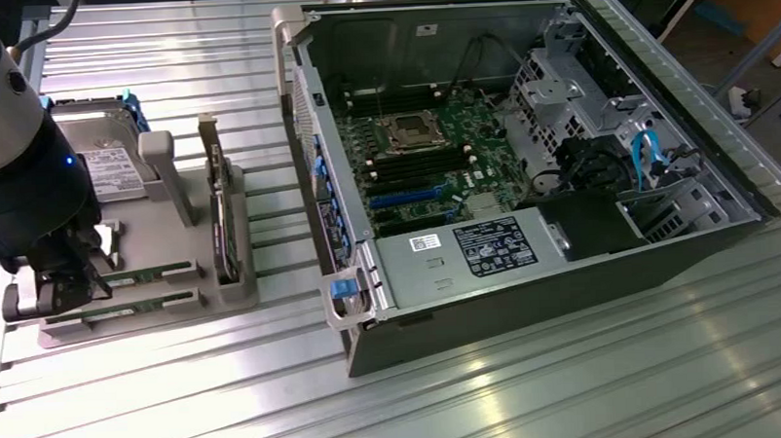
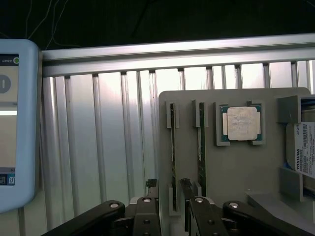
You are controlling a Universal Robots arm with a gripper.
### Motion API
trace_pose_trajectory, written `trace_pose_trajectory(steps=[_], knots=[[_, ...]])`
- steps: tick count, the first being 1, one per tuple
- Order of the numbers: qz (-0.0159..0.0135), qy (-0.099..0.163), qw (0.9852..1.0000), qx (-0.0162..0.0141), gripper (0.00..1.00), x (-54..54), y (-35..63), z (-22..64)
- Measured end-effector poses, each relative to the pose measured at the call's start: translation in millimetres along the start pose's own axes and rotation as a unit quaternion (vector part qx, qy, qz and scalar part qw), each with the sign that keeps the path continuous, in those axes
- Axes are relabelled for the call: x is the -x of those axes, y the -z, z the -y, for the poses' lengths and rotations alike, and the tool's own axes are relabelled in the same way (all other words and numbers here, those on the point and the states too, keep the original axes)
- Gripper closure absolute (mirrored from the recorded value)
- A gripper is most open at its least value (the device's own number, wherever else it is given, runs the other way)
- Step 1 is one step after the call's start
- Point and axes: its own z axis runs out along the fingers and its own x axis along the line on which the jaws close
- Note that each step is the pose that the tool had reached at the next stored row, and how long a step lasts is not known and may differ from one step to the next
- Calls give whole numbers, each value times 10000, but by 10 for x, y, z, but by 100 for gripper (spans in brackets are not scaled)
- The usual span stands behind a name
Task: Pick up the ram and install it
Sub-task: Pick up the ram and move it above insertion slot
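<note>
green ram (image 2: 173,162), on edge in grey holder (image 2: 236,182) slot, likely so jaws reach both faces; gripper (image 2: 172,216) open slightly astride its end; twin stick (image 2: 201,157) beside

Table (image 1: 526,370) bright ribbed metal; holder tray (image 2: 236,172) probably matt grey plastic; ram (image 2: 173,162) green circuit board; CPU lid (image 2: 242,123) dull metal.

Grey-and-black arm (image 1: 12,183), black end effector (image 2: 170,199) with silver pivot screws (image 2: 113,205)

Grey tray (image 1: 148,323), exterior view's left: two ram sticks (image 1: 152,272), upright expansion card (image 1: 220,225), hard drive (image 1: 109,170). Gripper (image 1: 68,287) at one end of the sticks. Open computer case (image 1: 524,307) with motherboard (image 1: 422,174), exterior view's right.
</note>
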Motion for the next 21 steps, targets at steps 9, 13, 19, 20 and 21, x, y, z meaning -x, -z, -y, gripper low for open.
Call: trace_pose_trajectory(steps=[9, 13, 19, 20, 21], knots=[[-1, 0, 10000, 0, 70, 5, 1, 91], [0, 0, 10000, 0, 70, 9, 3, 138], [-1, 0, 10000, 0, 70, 9, -5, 139], [-1, 0, 10000, 0, 70, 9, -15, 139], [-1, 0, 10000, 0, 70, 9, -27, 140]])
